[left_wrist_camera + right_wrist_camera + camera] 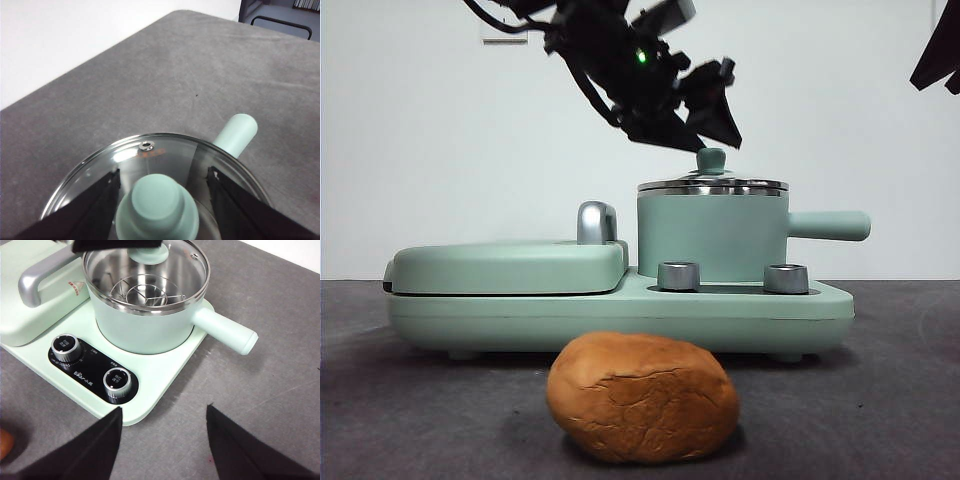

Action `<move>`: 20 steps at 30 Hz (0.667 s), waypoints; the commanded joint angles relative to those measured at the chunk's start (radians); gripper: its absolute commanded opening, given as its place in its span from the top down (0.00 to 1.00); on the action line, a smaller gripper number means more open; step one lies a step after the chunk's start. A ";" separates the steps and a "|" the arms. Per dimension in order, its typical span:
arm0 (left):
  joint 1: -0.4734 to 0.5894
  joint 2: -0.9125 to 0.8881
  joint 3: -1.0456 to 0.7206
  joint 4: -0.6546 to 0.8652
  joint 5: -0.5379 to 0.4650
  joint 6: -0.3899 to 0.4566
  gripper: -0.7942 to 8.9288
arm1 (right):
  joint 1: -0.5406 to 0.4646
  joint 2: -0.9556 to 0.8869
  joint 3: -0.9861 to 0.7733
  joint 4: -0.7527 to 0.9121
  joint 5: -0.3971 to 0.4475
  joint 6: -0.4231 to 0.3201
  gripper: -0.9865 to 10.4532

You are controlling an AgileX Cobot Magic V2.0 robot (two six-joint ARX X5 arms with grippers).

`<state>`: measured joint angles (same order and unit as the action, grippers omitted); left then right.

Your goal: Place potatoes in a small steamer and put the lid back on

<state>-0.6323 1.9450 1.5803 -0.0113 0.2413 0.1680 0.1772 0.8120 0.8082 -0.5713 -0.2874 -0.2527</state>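
The left pincer (162, 182) hangs spread apart either side of the lid's knob (157, 205), the lid (712, 184) sitting on the pot (712, 235). The bread roll (642, 397) lies on the counter (880, 400) well below it; the right pincer (162, 432) waits, spread apart.

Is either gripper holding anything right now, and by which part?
Nothing is held. The left gripper is open astride the lid knob; the right gripper is open and empty.

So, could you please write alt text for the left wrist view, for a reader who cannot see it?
The left claw hangs open just above the glass lid, one black jaw on each side of the lid's mint-green knob, not touching it. The lid sits on the small steamer, whose mint-green handle points out over the grey table.
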 commanded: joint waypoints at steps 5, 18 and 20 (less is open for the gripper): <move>-0.007 0.044 0.033 0.005 -0.017 -0.002 0.63 | 0.005 0.003 0.018 0.010 0.000 0.018 0.68; -0.008 0.045 0.033 0.003 -0.043 0.003 0.91 | 0.005 0.003 0.018 0.009 0.000 0.018 0.68; -0.008 0.044 0.033 0.003 -0.044 0.003 0.91 | 0.005 0.003 0.018 0.009 0.000 0.018 0.68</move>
<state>-0.6334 1.9644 1.5841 -0.0177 0.2031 0.1707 0.1772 0.8120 0.8082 -0.5713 -0.2871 -0.2527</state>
